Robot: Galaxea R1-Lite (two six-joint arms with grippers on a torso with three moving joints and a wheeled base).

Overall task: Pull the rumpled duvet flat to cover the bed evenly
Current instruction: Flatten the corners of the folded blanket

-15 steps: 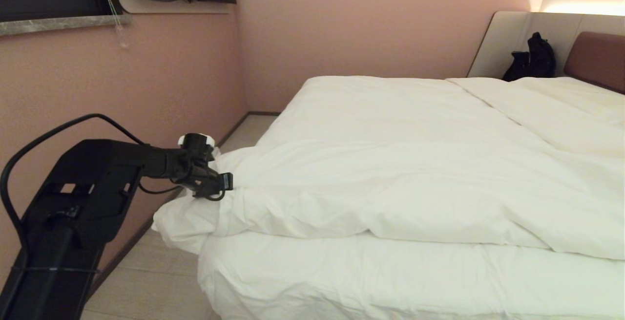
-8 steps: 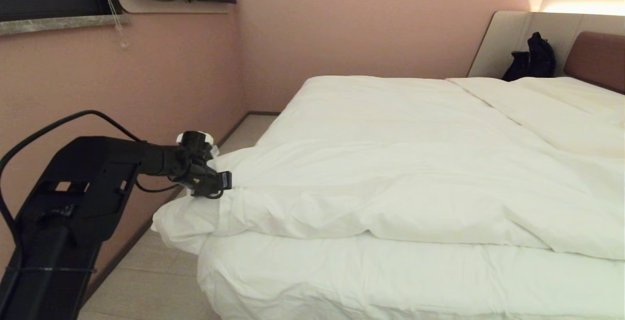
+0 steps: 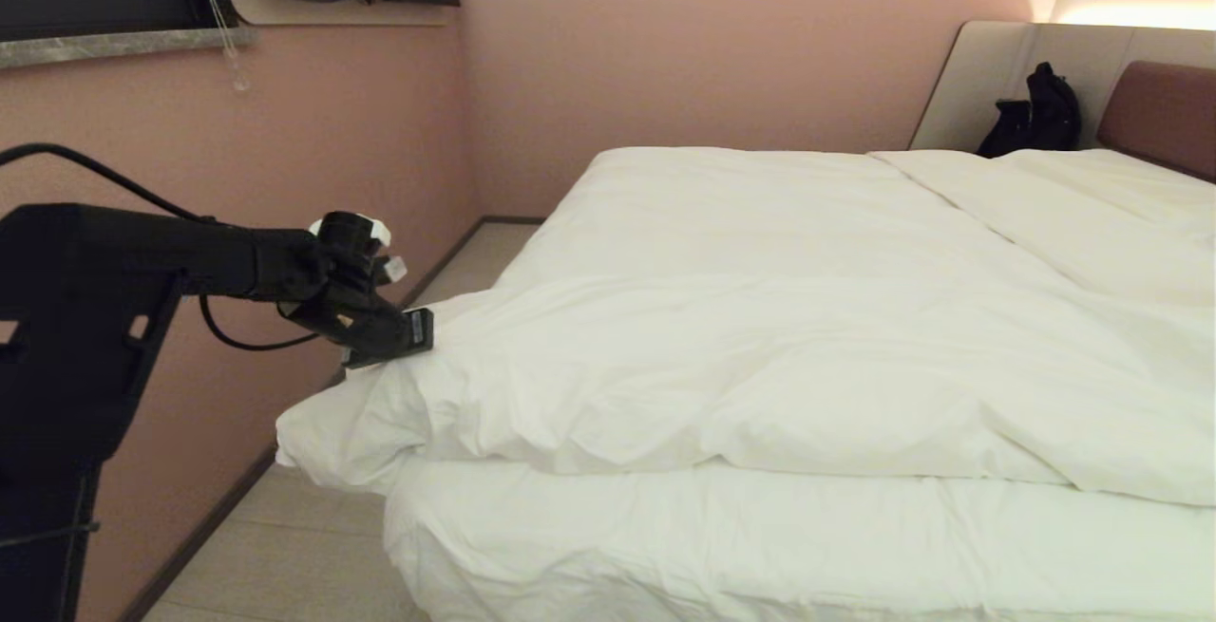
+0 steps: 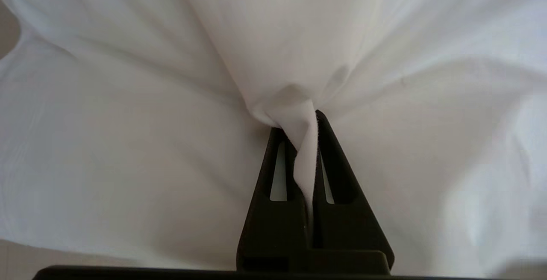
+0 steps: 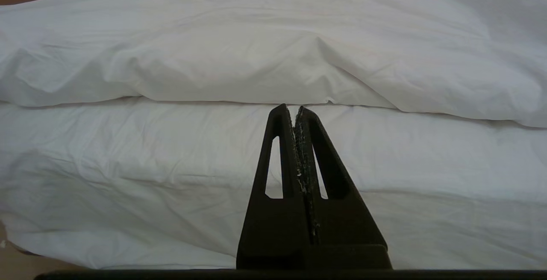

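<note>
Duvet [image 3: 760, 337]: bunched, short of foot of bed [image 3: 665, 546], sheet bare. Left gripper [image 3: 410, 332], nine o'clock, pinching corner fold. Spreading judged mostly pending.

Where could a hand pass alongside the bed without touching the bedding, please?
Bare floor runs between the pink wall and the bed. It narrows where the duvet corner overhangs, pinched by the left gripper.
</note>
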